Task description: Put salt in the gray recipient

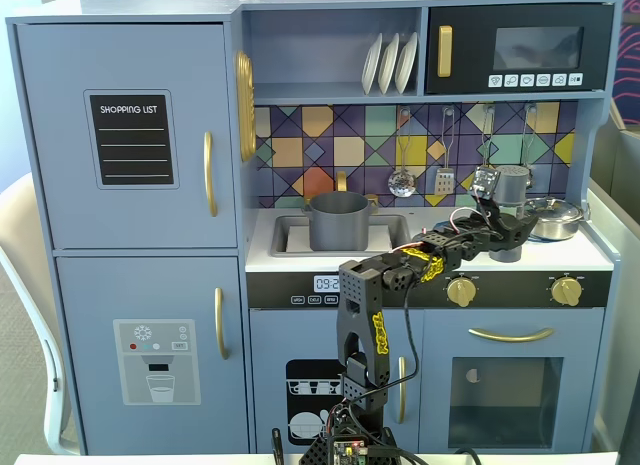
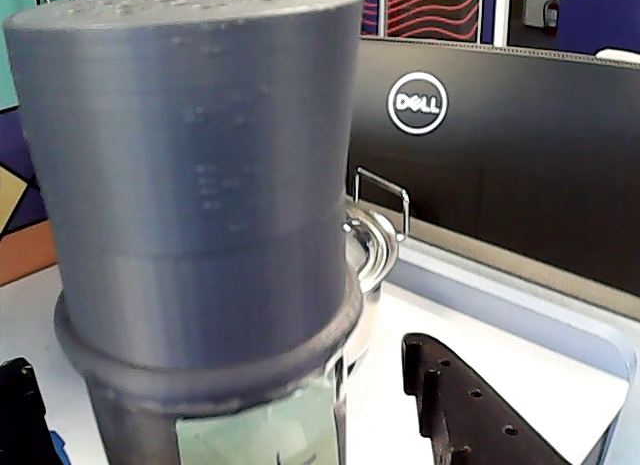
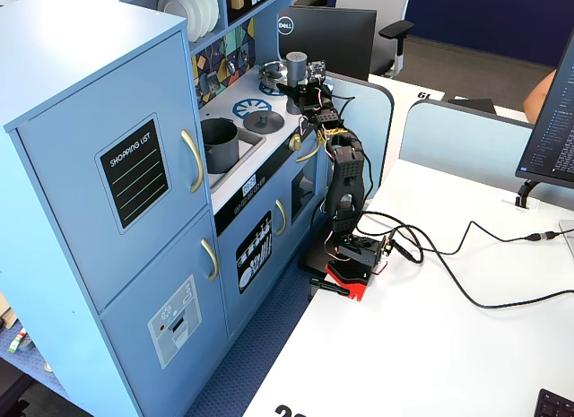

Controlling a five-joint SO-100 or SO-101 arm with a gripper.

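The salt shaker (image 2: 200,185), a tall gray cylinder with a pale green label, fills the left of the wrist view. It stands on the white stove top at the right in a fixed view (image 1: 512,182) and at the back in the other (image 3: 296,65). My gripper (image 2: 220,385) is open around its lower part: one finger (image 2: 20,415) is at the left and one (image 2: 470,405) at the right, apart from it. The gripper also shows in both fixed views (image 1: 500,222) (image 3: 300,90). The dark-gray pot (image 1: 340,220) (image 3: 220,143) sits in the sink to the left.
A shiny silver pan (image 1: 555,217) (image 2: 372,247) stands right beside the shaker. A flat gray lid (image 3: 262,121) lies on the stove between sink and shaker. Utensils (image 1: 402,180) hang on the back wall. A Dell monitor (image 2: 500,155) stands behind the kitchen's side wall.
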